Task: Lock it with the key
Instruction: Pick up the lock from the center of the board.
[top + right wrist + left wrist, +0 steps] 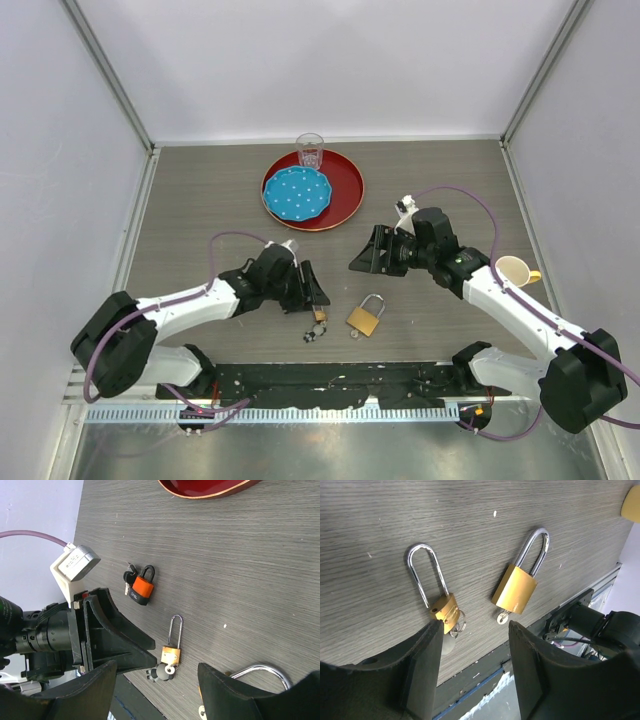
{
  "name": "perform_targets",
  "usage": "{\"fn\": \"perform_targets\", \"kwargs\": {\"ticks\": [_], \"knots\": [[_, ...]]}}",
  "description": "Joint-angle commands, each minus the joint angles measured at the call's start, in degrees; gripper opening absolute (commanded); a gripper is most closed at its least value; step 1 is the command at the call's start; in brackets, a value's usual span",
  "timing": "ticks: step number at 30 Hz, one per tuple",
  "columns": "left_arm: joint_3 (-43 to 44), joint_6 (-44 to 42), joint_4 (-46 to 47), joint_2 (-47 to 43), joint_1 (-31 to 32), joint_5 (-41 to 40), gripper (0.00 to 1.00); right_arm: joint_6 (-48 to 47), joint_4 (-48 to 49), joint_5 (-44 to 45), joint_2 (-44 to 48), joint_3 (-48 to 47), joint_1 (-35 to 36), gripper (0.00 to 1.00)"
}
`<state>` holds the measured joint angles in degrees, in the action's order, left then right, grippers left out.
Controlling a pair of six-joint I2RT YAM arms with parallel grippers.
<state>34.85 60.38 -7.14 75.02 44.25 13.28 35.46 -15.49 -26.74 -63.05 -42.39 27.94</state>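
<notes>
A brass padlock (364, 319) lies on the table with its shackle raised; a silver key (502, 616) sticks out of its base. It also shows in the left wrist view (515, 589). A smaller long-shackled brass padlock (318, 316) (445, 611) (171, 655) lies to its left with a key ring and a grey charm (161, 672). My left gripper (306, 285) (474, 626) is open and empty, just beside the small padlock. My right gripper (372, 255) (156, 669) is open and empty, above and behind the larger padlock.
An orange padlock (142, 590) with keys lies by the left gripper. A red tray (345, 180) with a blue plate (296, 193) and a glass (310, 150) stands at the back. A cup (515, 270) sits at the right. A black rail (330, 380) lines the near edge.
</notes>
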Motion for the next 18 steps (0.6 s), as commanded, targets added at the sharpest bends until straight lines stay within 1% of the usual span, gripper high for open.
{"fn": "perform_targets", "kwargs": {"ticks": [1,6,13,18], "knots": [[-1.8,2.7,6.8,0.6,1.4,-4.4,0.56,-0.1,1.7,-1.3,0.4,0.5,-0.3,0.71],[-2.2,3.4,6.4,2.5,2.2,-6.3,0.51,0.0,1.8,-1.2,1.1,0.6,-0.3,0.71],[-2.0,4.2,4.0,2.4,4.4,-9.4,0.51,0.0,1.8,-1.4,1.5,1.4,-0.4,0.71],[-2.7,5.7,4.3,3.5,5.9,-10.0,0.49,0.0,1.8,-1.4,1.8,1.4,-0.5,0.71]]}}
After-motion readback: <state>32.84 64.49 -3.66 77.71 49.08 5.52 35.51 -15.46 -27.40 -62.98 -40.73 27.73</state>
